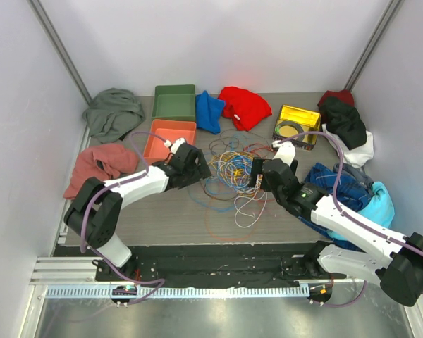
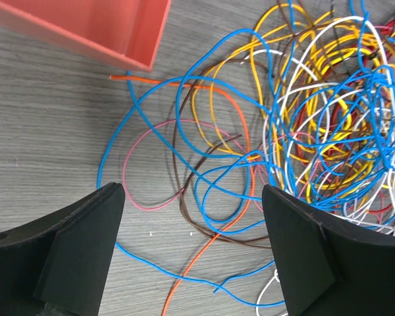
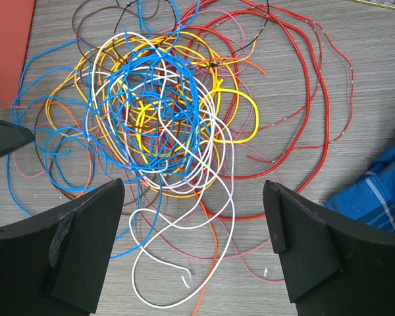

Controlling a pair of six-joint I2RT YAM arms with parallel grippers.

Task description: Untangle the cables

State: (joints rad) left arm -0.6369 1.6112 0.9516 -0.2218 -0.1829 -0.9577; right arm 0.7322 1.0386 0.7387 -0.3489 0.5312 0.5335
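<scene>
- Starting at the left of the top view, I have an orange bin [image 1: 170, 139], and the left gripper [image 1: 199, 169] sits just to its right, aimed at the middle of the table [image 1: 162, 218].
- That gripper's jaws stand wide apart and pinch nothing. On its wrist camera, loose blue, brown and pink outer loops lie flat on the wood between them.
- One orange strand [image 2: 158, 81] bows roughly from top to bottom there, and its free end points at the near corner of the bin.
- The cables [image 1: 229, 172] lie in one tangled heap mid-table, between the two grippers and close to both.
- I read the heap as roundish, stretched a little more from far to near than across. The dense knot sits at the far part and slack loops trail toward the arm bases.
- A white strand [image 3: 184, 282] hangs out of the near side in a long loop and ends in a small hook.
- The right gripper [image 1: 257, 174] faces the heap from the right with its jaws spread wide and nothing held.
- A blue checked cloth [image 1: 338, 186] lies to its right.
</scene>
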